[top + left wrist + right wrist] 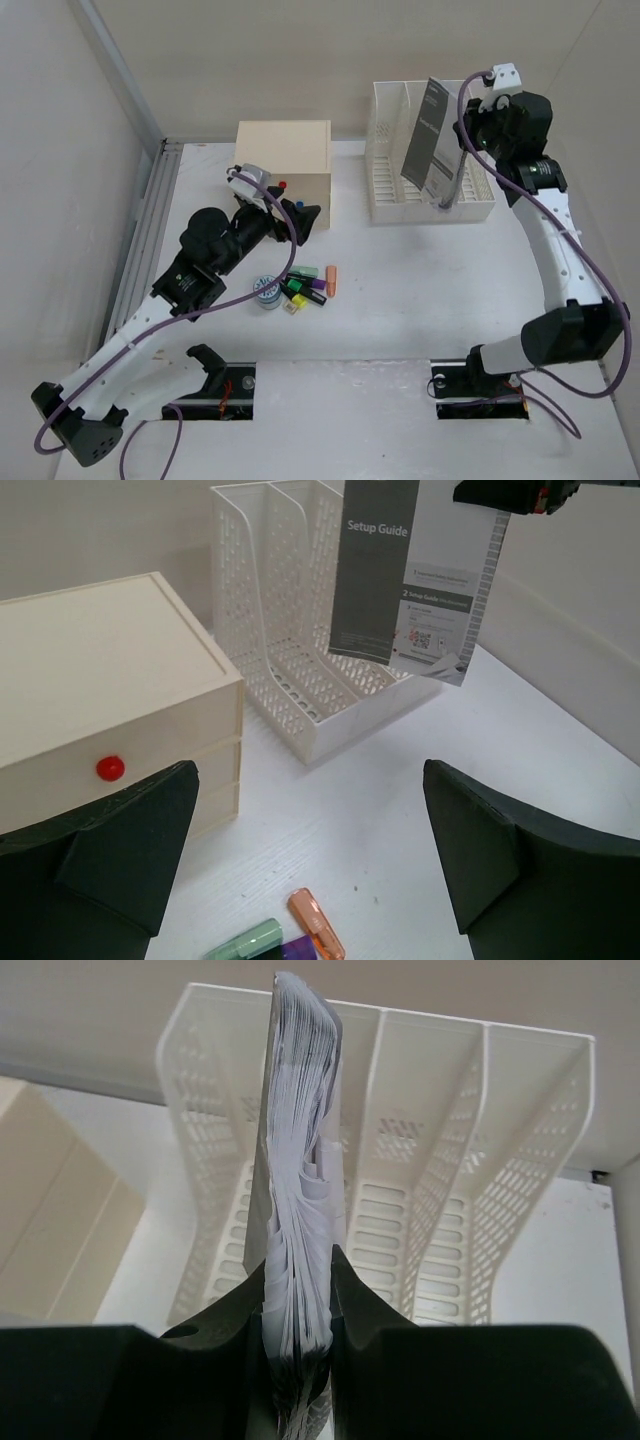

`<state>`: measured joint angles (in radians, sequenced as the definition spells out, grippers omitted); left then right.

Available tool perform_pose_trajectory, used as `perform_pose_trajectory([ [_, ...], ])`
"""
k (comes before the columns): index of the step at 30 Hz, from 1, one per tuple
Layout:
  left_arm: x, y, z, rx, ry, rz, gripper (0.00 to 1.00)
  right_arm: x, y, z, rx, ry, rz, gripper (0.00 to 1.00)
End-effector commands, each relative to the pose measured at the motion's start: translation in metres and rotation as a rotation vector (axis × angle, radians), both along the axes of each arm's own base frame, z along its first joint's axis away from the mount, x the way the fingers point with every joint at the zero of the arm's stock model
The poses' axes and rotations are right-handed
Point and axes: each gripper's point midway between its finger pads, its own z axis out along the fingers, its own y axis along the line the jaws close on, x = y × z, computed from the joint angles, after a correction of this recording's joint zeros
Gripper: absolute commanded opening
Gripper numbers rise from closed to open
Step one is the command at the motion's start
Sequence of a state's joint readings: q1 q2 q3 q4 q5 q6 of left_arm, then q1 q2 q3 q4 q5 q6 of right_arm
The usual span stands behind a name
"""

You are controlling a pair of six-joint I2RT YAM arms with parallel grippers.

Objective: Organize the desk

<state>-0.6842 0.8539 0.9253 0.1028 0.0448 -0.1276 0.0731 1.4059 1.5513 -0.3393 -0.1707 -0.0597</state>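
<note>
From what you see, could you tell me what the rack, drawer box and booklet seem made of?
The rack looks like white moulded plastic: thin perforated walls. The drawer box is matte beige, wood or laminate, unclear. The booklet is printed paper, page edges showing in the right gripper.

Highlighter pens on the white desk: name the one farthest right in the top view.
The orange highlighter pen, at the cluster's right edge, beside the green one.

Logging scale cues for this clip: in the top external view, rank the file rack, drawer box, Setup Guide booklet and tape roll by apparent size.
1. file rack
2. drawer box
3. Setup Guide booklet, held up nearer the camera, so it looks somewhat enlarged
4. tape roll
</note>
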Motion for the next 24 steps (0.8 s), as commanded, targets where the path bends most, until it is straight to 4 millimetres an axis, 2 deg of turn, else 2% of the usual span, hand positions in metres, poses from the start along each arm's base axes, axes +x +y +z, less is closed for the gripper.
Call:
perform_pose_trajectory([
  [1, 0.003, 0.017, 0.008, -0.018, -0.039, 0.081, 0.94, 0.012, -0.022, 0.094, 0.003, -0.295, -0.138, 0.0],
  [3, 0.004, 0.018, 0.003, -0.012, -0.032, 0.09, 0.94, 0.03, -0.022, 0.079, -0.001, -0.272, -0.147, 0.0],
  [5, 0.004, 0.018, 0.003, -0.012, -0.032, 0.09, 0.94, 0.037, -0.021, 0.073, -0.002, -0.265, -0.147, 0.0],
  [8, 0.004, 0.018, 0.003, -0.012, -0.032, 0.09, 0.94, 0.043, -0.021, 0.076, 0.001, -0.284, -0.161, 0.0],
  [13, 0.006, 0.019, -0.002, -0.006, -0.025, 0.099, 0.94, 0.067, -0.013, 0.064, -0.016, -0.291, -0.162, 0.0],
  [15, 0.008, 0.019, -0.004, 0.0, -0.018, 0.108, 0.94, 0.074, -0.017, 0.072, -0.019, -0.331, -0.19, 0.0],
  [16, 0.008, 0.019, -0.004, 0.0, -0.017, 0.108, 0.94, 0.08, -0.017, 0.069, -0.017, -0.337, -0.19, 0.0],
  [17, 0.01, 0.021, -0.004, -0.001, -0.017, 0.119, 0.94, 0.08, -0.014, 0.074, -0.012, -0.358, -0.194, 0.0],
  [20, 0.012, 0.021, -0.012, 0.012, -0.003, 0.128, 0.94, 0.09, -0.007, 0.071, 0.008, -0.377, -0.186, 0.0],
  [23, 0.014, 0.019, -0.015, 0.018, 0.004, 0.128, 0.94, 0.099, -0.001, 0.06, 0.044, -0.365, -0.189, 0.0],
  [24, 0.014, 0.019, -0.015, 0.018, 0.004, 0.128, 0.94, 0.102, 0.006, 0.048, 0.052, -0.339, -0.179, 0.0],
])
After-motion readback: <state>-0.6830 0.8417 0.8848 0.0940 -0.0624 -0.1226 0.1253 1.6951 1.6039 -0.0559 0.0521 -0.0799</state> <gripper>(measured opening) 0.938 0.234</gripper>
